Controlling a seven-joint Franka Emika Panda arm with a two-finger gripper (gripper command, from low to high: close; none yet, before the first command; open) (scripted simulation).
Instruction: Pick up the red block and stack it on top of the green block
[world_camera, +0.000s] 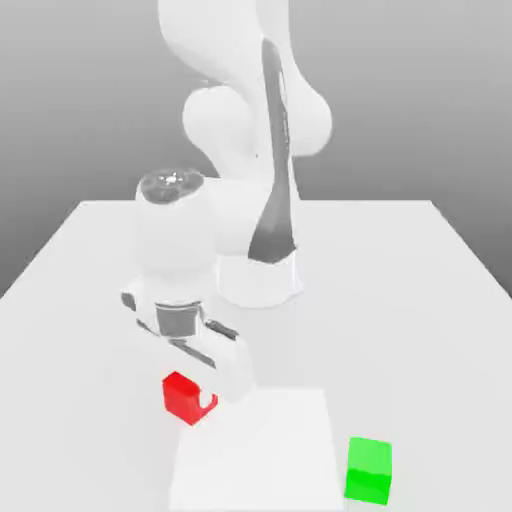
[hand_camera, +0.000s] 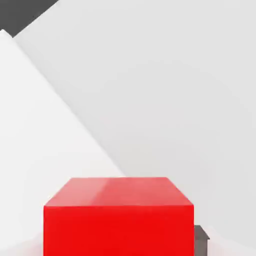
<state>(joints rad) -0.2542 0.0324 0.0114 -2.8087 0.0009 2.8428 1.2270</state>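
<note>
Red block (hand_camera: 118, 216) close up, green block (world_camera: 369, 469) apart

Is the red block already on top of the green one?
No. The red block sits at the gripper, apart from the green block.

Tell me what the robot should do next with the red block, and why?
Probably lift it straight up. The gripper looks already wrapped around the red block, while the green block sits apart toward the exterior view's right, so rising first should clear the table.
</note>
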